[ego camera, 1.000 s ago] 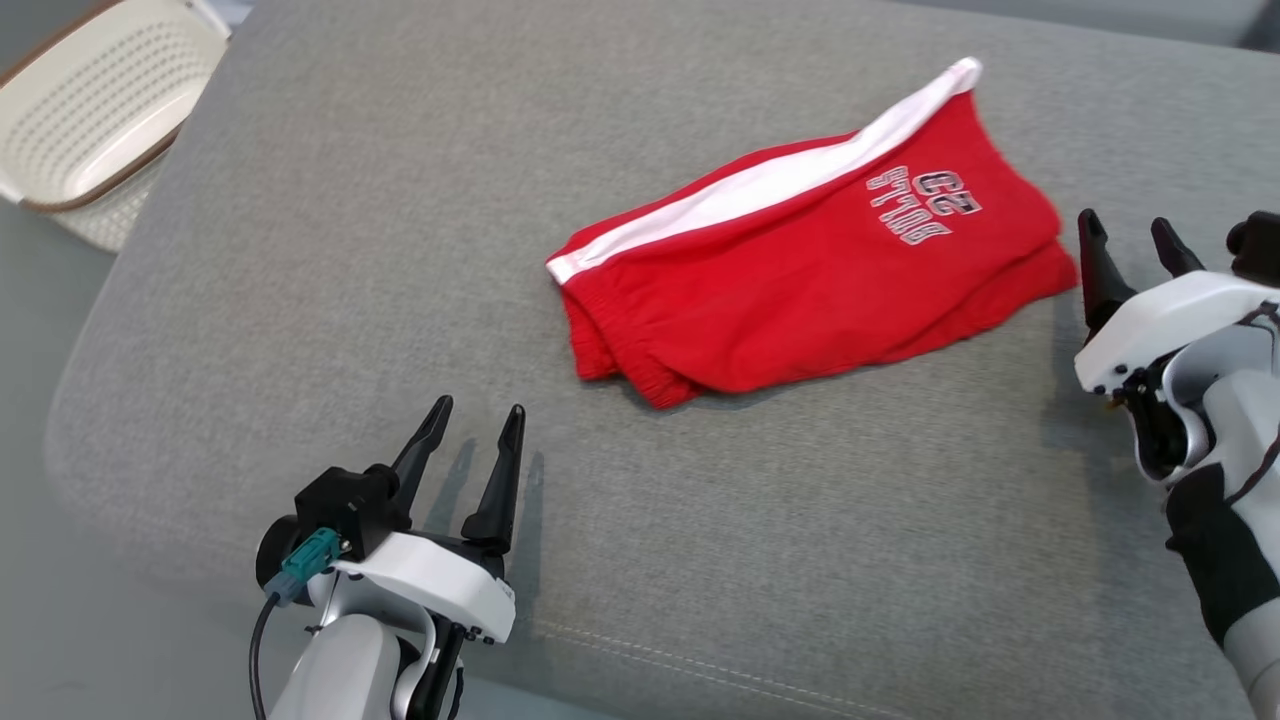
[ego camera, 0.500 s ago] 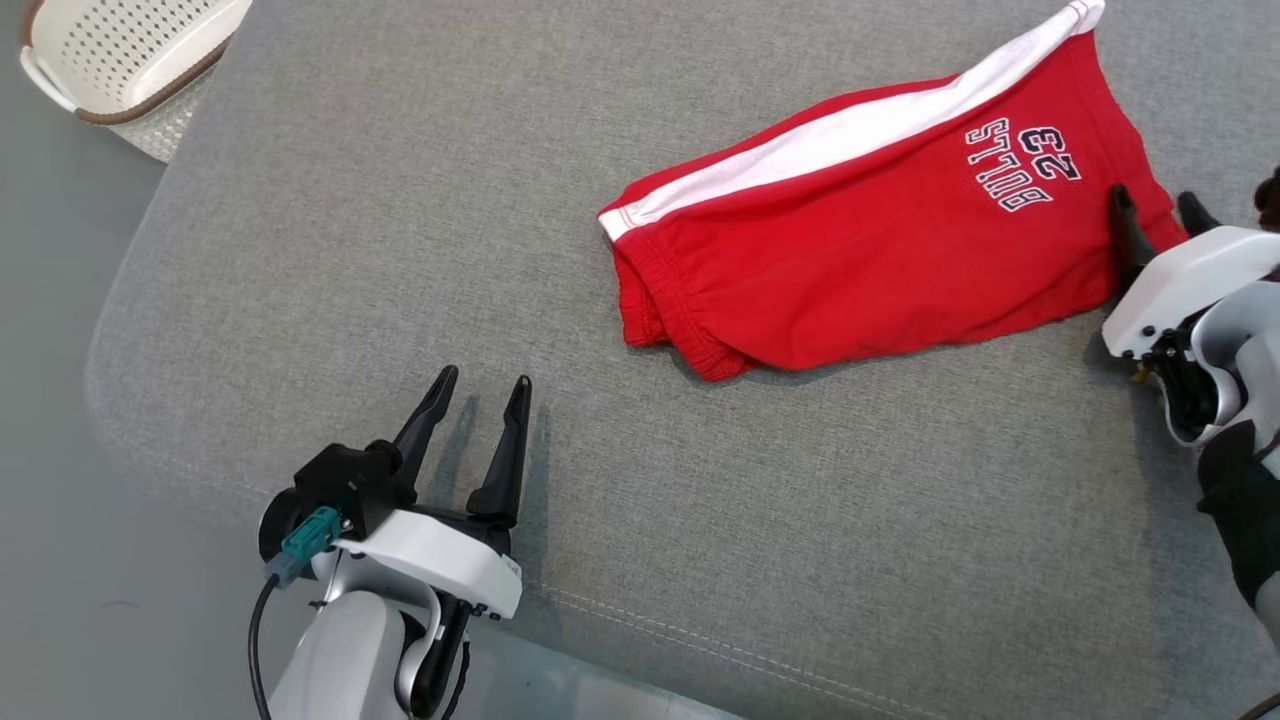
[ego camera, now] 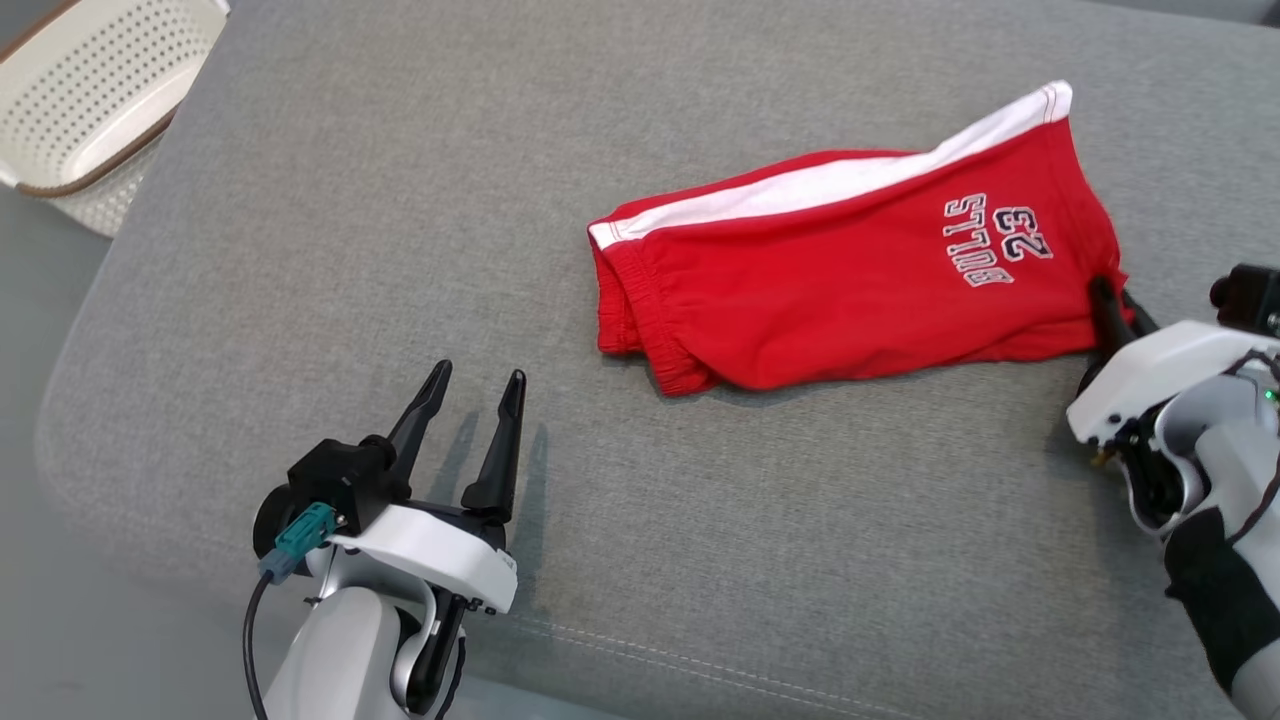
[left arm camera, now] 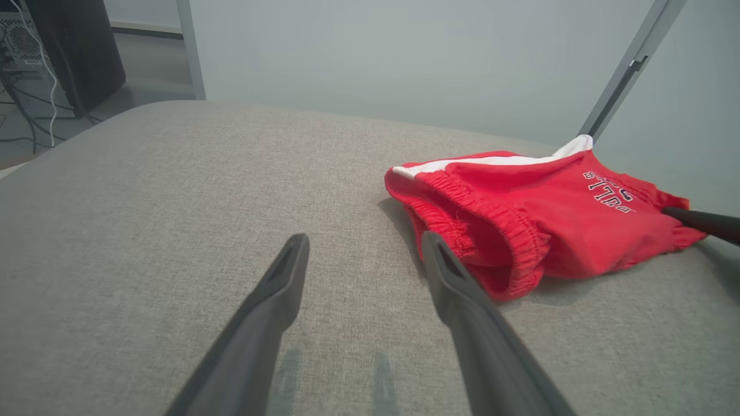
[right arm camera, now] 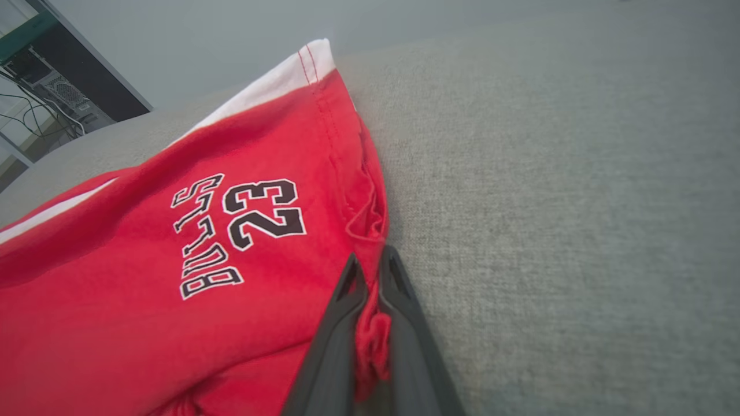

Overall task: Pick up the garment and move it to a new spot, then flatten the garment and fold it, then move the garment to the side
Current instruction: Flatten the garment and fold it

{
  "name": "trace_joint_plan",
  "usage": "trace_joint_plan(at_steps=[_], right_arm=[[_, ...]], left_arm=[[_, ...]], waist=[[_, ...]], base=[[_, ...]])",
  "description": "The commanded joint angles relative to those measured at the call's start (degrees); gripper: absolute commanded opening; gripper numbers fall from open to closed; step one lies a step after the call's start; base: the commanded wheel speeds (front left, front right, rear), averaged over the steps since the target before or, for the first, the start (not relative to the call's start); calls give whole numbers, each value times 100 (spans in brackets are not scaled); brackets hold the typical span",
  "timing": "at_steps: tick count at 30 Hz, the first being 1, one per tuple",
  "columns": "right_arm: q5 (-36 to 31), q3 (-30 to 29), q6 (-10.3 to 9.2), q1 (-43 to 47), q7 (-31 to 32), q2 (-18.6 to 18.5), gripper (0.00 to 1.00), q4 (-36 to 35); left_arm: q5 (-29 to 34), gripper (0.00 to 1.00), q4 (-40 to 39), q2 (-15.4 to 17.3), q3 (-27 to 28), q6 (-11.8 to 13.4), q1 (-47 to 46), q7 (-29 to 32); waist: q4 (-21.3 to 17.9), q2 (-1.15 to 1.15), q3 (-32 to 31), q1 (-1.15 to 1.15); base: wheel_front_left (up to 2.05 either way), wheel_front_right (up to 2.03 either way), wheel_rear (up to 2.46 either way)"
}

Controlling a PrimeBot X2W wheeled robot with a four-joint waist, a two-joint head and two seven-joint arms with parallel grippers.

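Observation:
The garment (ego camera: 840, 275) is a pair of red shorts with a white side stripe and "BULLS 23" lettering, lying folded on the grey cushion (ego camera: 400, 200). My right gripper (ego camera: 1110, 300) is shut on the shorts' lower right hem corner. In the right wrist view red cloth (right arm camera: 231, 242) is pinched between the closed fingers (right arm camera: 370, 271). My left gripper (ego camera: 470, 395) stands open at the lower left, apart from the garment, with nothing between its fingers. In the left wrist view the elastic waistband (left arm camera: 497, 225) lies just right of the left gripper (left arm camera: 364, 248).
A white perforated basket (ego camera: 90, 100) with a brown rim sits beyond the cushion's far left corner. The cushion's front seam (ego camera: 700, 670) runs along the bottom. Bare grey fabric spreads to the left of the shorts. A dark cabinet with cables (left arm camera: 63, 52) stands in the background.
My right gripper moved onto the shorts' hem corner and closed on it. The head camera shifted. The left gripper stayed open in place.

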Motion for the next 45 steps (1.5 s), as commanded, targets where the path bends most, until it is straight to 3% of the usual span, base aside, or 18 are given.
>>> trace_joint_plan(at_steps=[1,11,22,23,24,25,32,38,45], right_arm=[[138,138,-2,295,-129,-13,0,-208],[788,517,-2,1402,-383,57,0,-1021],[852,806,-2,1894,-430,137,0,-1249],[843,758,-2,1891,-431,128,35,-1253],[787,722,-2,1886,-431,105,91,-1276],[740,654,-2,1885,-432,87,100,-1317],[-6,28,-2,1924,-433,-56,100,-1786],[-853,-642,-2,2048,-433,35,100,-2223],[-1298,-983,-2,2069,-433,239,100,-2052]], left_arm=[[21,100,-103,130,211,21,14,-34],[176,100,-28,130,385,-25,177,-34],[319,100,66,130,568,-61,330,-34],[322,100,73,130,561,-64,337,-34],[324,100,81,130,549,-67,344,-34],[325,100,88,130,537,-69,351,-34],[350,100,61,130,538,-80,411,-34],[375,100,21,130,592,-85,481,-34],[351,100,12,130,529,-88,439,-34]], waist=[[-170,0,-164,0],[-870,0,-575,0],[-1433,0,-891,0],[-1437,0,-906,0],[-1436,0,-925,0],[-1431,0,-940,0],[-1371,0,-980,0],[-1337,0,-998,0],[-1242,0,-907,0]], base=[[0,0,0],[0,0,0],[0,0,0],[0,0,0],[0,0,0],[0,0,0],[0,0,0],[0,0,0],[0,0,0]])
